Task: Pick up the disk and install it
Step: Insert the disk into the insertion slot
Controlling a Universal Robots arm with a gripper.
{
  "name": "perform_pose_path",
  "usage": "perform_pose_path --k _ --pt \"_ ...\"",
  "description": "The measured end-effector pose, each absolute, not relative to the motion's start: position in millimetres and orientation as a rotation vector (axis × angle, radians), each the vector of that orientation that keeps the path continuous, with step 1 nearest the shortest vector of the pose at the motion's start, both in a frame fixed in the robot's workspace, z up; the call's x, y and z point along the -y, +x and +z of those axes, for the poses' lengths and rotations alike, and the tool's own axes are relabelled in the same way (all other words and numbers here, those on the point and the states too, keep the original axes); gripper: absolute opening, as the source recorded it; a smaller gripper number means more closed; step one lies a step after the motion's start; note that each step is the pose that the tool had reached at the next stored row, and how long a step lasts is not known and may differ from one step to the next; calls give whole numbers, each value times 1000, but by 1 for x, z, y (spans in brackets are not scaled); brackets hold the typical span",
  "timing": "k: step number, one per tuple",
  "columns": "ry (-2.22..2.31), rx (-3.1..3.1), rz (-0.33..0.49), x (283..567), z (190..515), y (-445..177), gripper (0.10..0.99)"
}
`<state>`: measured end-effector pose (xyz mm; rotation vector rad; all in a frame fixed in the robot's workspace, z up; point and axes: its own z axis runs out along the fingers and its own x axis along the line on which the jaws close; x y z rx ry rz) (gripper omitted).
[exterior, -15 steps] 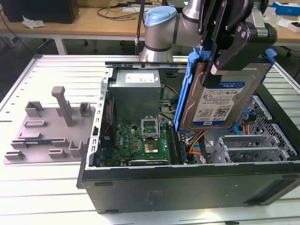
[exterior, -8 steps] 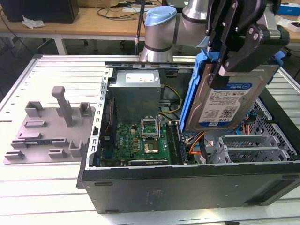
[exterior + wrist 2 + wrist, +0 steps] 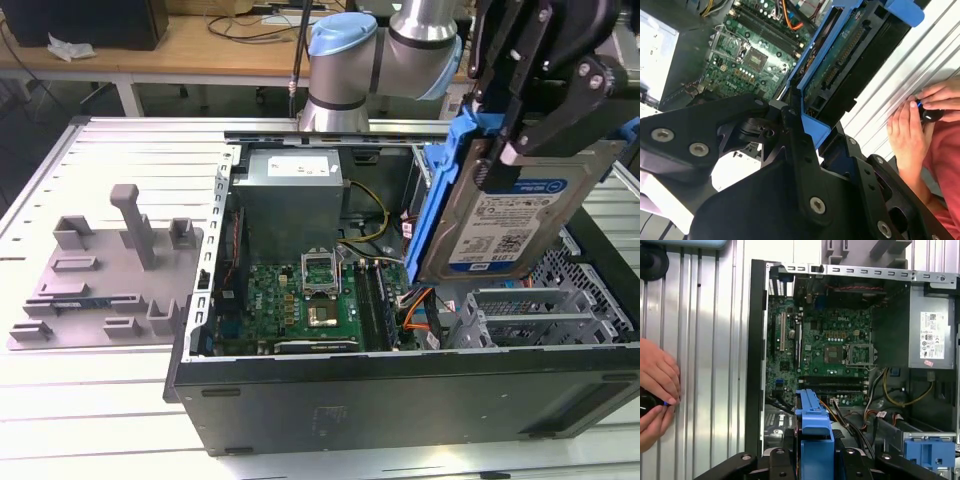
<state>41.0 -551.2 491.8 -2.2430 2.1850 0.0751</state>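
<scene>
Open computer case (image 3: 400, 400), side off. We see the disk (image 3: 505, 225) tilted above its right end in the exterior view, with the gripper (image 3: 503, 160) fingers closed on its upper edge. Our judgement on the risk: the narrow edge grip slips, or a blue rail snags the orange cables (image 3: 415, 302). The target bay is in view below the disk. A person's hand (image 3: 907, 130) is near, partly cut off.

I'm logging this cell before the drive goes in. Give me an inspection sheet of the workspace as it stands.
Surface: ribbed metal table carrying an open computer case.
Job's things: disk with blue rails, held tilted above the open case, not yet seated.
Clutter: grey tray with posts beside the case.
Grippers: gripper shut on the disk.
Cables: orange cables and yellow cable inside the case.
Surroundings: a person's hands on the table; wooden bench behind.
</scene>
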Motion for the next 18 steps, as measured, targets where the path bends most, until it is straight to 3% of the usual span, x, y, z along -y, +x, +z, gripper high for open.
perform_pose_path --k 18 --pt "-2243 -2185 75 556 492 101 369"
